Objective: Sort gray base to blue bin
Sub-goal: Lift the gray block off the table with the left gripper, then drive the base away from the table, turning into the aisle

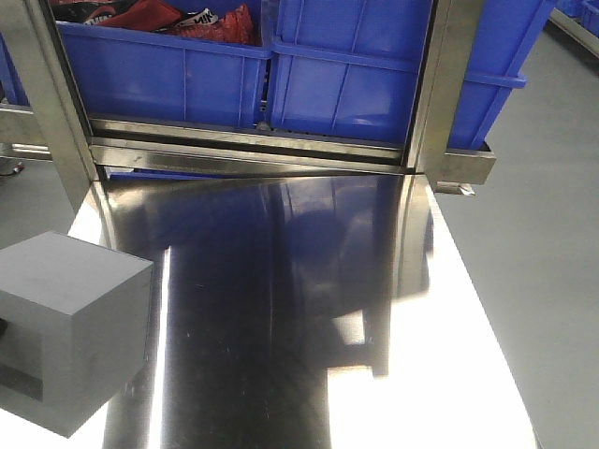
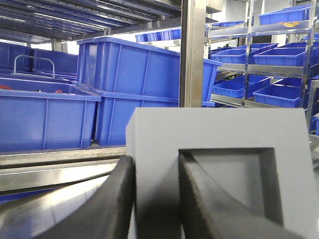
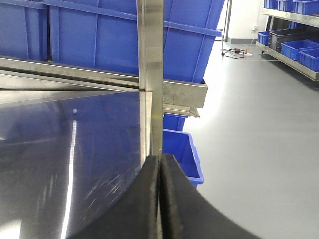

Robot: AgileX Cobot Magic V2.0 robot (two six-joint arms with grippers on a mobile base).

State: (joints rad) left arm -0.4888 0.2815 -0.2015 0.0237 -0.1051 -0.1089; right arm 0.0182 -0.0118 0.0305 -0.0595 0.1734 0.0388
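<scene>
The gray base is a matte gray cube at the lower left of the front view, over the steel table. In the left wrist view the gray base fills the foreground with its square recess facing me. My left gripper is shut on one wall of it, with one finger outside and the other inside the recess. A large blue bin stands behind the table's far rail, and it shows as the tall blue bin ahead of the block. My right gripper is shut with nothing in it, near the table's right edge.
A second blue tote holding red items stands left of the first. Steel uprights and a cross rail frame the far edge of the table. A small blue tub sits on the floor to the right. Shelves of blue crates stand beyond.
</scene>
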